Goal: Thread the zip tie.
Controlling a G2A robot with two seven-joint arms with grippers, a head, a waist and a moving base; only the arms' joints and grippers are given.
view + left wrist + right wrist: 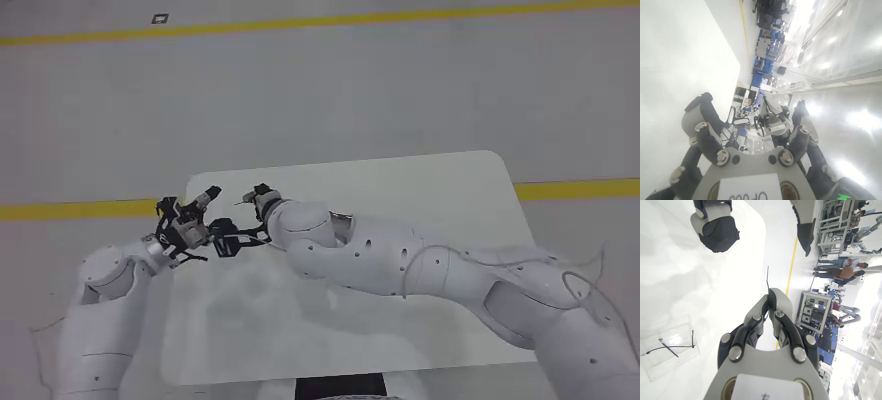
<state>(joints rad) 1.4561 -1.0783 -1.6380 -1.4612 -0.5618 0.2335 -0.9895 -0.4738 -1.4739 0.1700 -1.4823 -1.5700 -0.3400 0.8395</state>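
Robotics lab: equipment racks (814,311), yellow floor line (300,22).

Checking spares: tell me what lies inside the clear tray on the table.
Inside the clear tray lie loose black zip ties, two crossing. Nothing covers them; their exact count is unclear.

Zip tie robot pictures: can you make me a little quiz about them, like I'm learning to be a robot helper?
1. True or false: the right gripper is shut on a black zip tie.
2. The left gripper is: A open, B shut on a zip tie, C shut on nothing.
3. What do the spare zip ties on the table lie in?
Key: 1 true; 2 A; 3 a clear tray.
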